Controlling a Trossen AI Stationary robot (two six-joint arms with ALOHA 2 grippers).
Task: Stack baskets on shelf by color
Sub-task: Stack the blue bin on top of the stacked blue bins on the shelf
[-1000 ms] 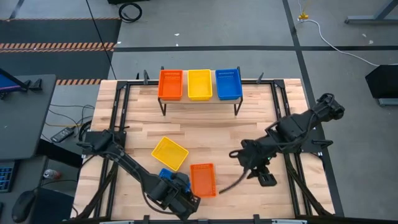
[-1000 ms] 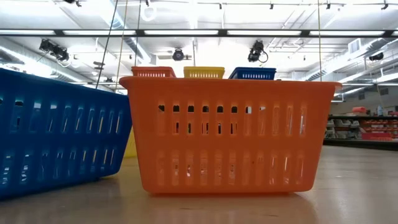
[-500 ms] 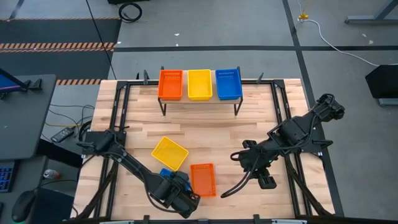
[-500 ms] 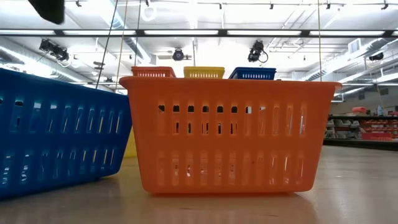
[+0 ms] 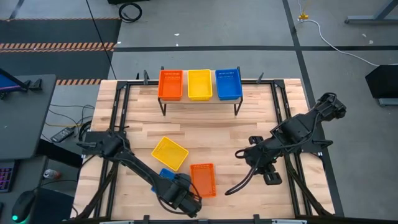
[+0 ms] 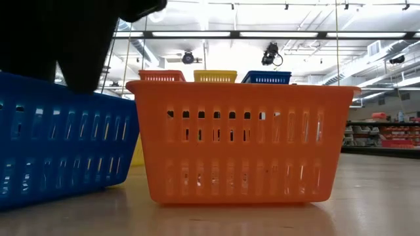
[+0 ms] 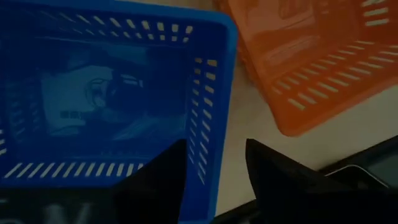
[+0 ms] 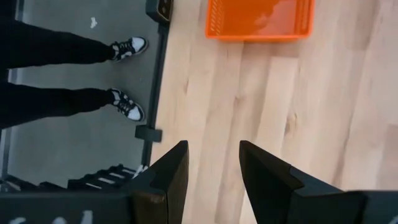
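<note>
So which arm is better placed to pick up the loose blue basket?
Left. Its gripper hangs over the blue basket, open jaws straddling one wall. The right gripper is open over bare table.

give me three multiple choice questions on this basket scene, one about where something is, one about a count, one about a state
1. Where is the left pincer?
A. Over the shelf
B. At the blue basket near the table's front edge
C. Beside the right arm

2. How many baskets lie on the tabletop, off the shelf?
A. One
B. Three
C. Five

3. What is the state of the right pincer?
A. Open, holding nothing
B. Shut on a yellow basket
C. Shut on an orange basket

Answers:
1. B: in the left wrist view the left pincer straddles a wall of the blue basket, far from the shelf.
2. B: the high view shows a yellow basket, an orange basket and the blue one on the tabletop.
3. A: the right pincer has its fingers spread over bare tabletop.
</note>
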